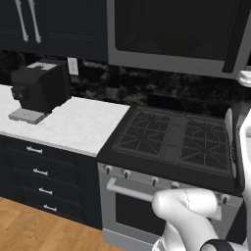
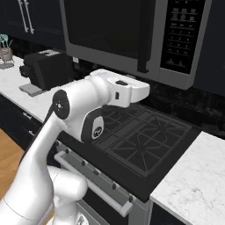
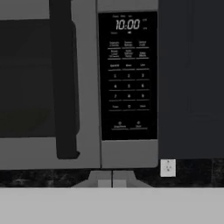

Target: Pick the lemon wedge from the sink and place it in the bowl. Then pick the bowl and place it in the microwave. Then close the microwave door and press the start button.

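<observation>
here, the microwave (image 2: 132,39) hung above the stove (image 2: 140,145), mounted among dark cabinets. the microwave door (image 2: 105,30) sat shut, flush with the frame, dark glass showing nothing of the cavity. a dark vertical handle (image 3: 65,83) ran down the door's right edge, just beside the control panel (image 3: 128,76). in the hand view the panel faced the camera squarely; its clock read 10:00, with rows of small pale keys below, their labels too fine to read. a white wall outlet (image 3: 168,167) sat on the black speckled backsplash under the right-hand cabinet (image 3: 190,78).

claw: two pale tips (image 3: 112,179) rose at the bottom of the hand view, close together with a thin gap between; whether they were fully closed, cannot tell. nothing was seen held between them. they were below the panel and apart from it.

the arm (image 2: 88,110) reached up from the lower left of the right base view, its wrist over the stove's rear burners. left base view: a black coffee machine (image 1: 40,88) stood on the white marble countertop (image 1: 73,125) left of the stove, oven knobs and bar handle (image 1: 132,191) below the cooktop. lemon wedge, bowl, sink: not located.
</observation>
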